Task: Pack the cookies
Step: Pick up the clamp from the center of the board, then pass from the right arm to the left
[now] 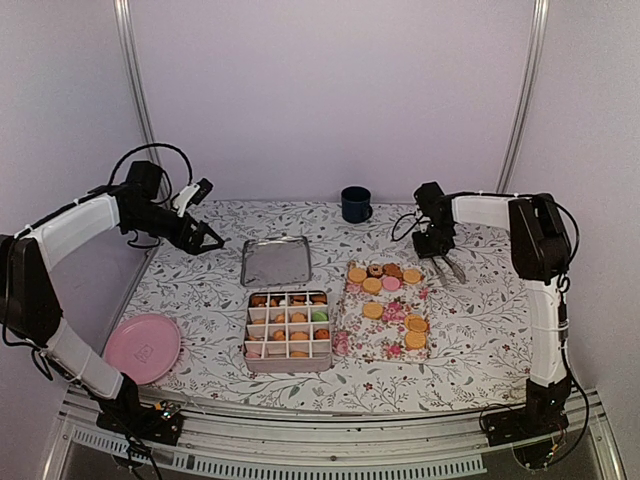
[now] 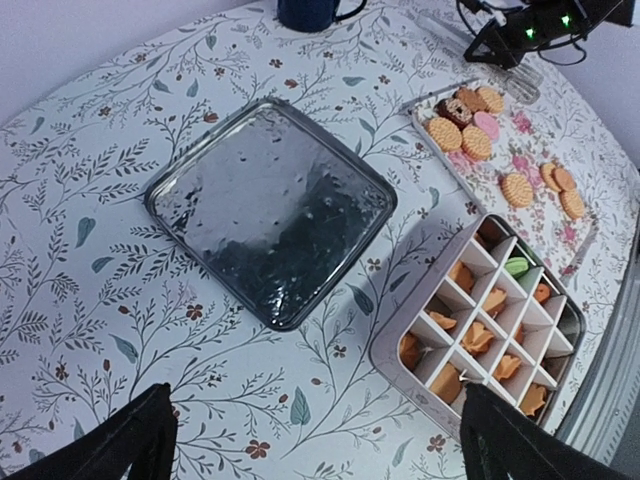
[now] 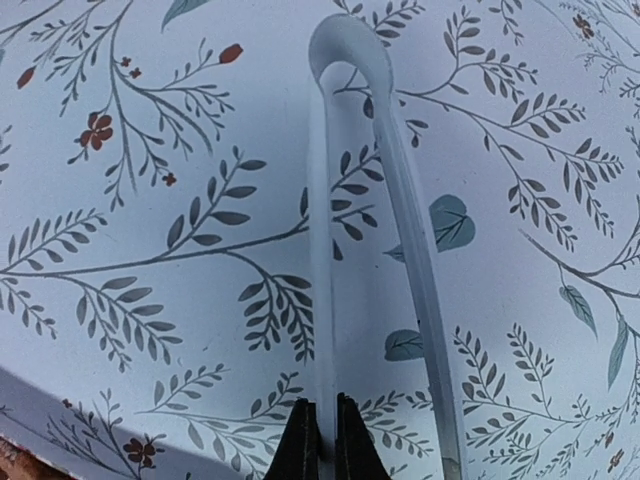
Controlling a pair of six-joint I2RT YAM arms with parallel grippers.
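The desk [image 1: 200, 290], covered in a cloth printed with leaves and twigs, carries everything. The left arm [image 1: 80, 225] reaches up and over the far left corner, and the right arm [image 1: 535, 240] bends in from the right edge. Right of the middle lies a flowered tray [image 1: 382, 337], lengthwise away from the bases. Just left of it stands a box [image 1: 288, 363] split into small square cells. Beyond the box a shiny metal lid [image 1: 275, 262] lies flat on the cloth. A pink plate [image 1: 143, 347] sits at the near left corner, and a dark blue mug [image 1: 356, 204] stands at the far edge, well apart from the rest. The left fingers [image 2: 125, 445] are spread wide, hanging above the cloth near the metal lid with nothing between them. The right fingers [image 3: 300, 445] are pressed together low over the desk just beyond the tray's far right corner, pinching one limb of a pair of clear tongs [image 3: 348, 35] whose looped end points away along the cloth. The cookies [image 1: 372, 310] are in two places. Some lie loose on the flowered tray, a cluster at its far end with a pink and a dark one among the orange, one in the middle and three at the near right. Others fill many cells of the box, mostly orange, with a green one on its right side.
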